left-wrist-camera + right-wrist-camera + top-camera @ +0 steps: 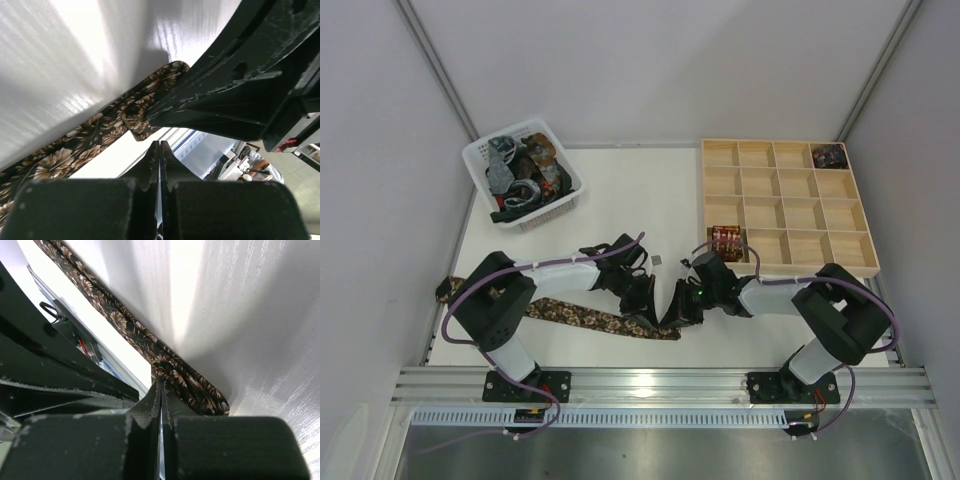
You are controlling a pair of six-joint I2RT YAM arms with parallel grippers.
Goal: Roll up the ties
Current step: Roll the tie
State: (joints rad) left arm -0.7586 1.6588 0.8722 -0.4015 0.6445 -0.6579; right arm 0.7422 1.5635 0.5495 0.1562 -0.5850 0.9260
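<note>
A dark brown tie (575,314) with a tan floral print lies flat along the table's near edge, its right end folded over. My right gripper (672,320) is at that folded end. In the right wrist view the gripper (161,384) is shut, with the fold of the tie (172,371) pinched at its tips. My left gripper (646,321) is just to the left of it, low over the table. The left wrist view shows it (160,145) shut with nothing between its fingers, a little short of the tie (95,137).
A white basket (571,196) at the back left holds several tangled ties. A wooden compartment tray (785,227) stands at the right, with one rolled tie (828,155) in its far right cell and a red rolled tie (726,241) at its near left corner. A small grey square (657,260) lies mid-table.
</note>
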